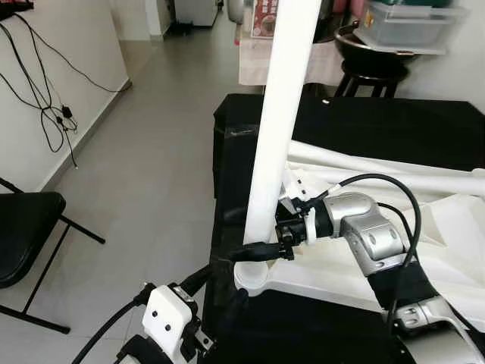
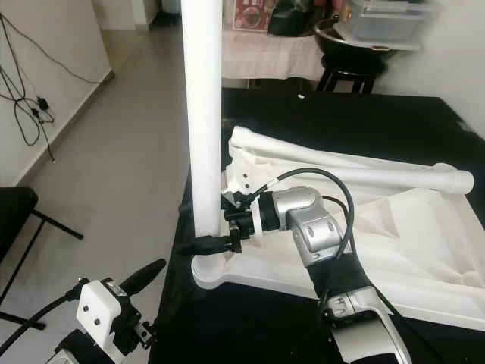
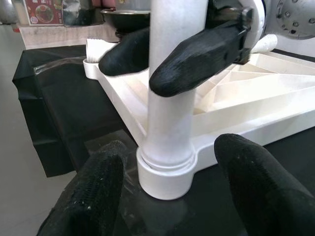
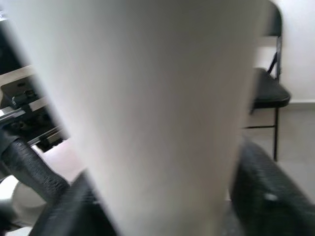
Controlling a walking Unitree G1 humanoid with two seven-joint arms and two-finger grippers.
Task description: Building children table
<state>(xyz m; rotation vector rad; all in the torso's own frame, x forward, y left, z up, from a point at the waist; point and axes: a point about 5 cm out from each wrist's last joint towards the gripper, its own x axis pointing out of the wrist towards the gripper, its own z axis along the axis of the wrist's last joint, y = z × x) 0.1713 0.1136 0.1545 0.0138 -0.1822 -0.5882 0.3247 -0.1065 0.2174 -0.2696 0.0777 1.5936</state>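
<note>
The left hand (image 1: 227, 292) waits lowest in the head views, at about seven o'clock, its two black fingers (image 3: 93, 191) spread wide with nothing between them — pointing at the foot of the upright leg and not touching it. Just beyond it, the right hand (image 2: 208, 244) reaches across from four o'clock and pinches the leg (image 2: 203, 114) a little above its base, one finger on each side of the white tube.

The leg stands nearly straight up in the round corner socket (image 3: 165, 174) of the white tabletop (image 2: 394, 250), which lies upside down on the black worktop (image 2: 364, 121), ribs showing. In the left wrist view the leg looks seated in the socket, though how fully I cannot tell.

Farther back, toward one o'clock, a second leg (image 2: 341, 171) lies flat along the tabletop's far edge, not yet fitted. Beyond the worktop a black stool (image 1: 371, 72) stands between one and two o'clock, and a black chair (image 1: 26, 227) at nine.

So I judge the build to be early: one leg stands in place, at least one more waits, and the tabletop remains to be turned over.
</note>
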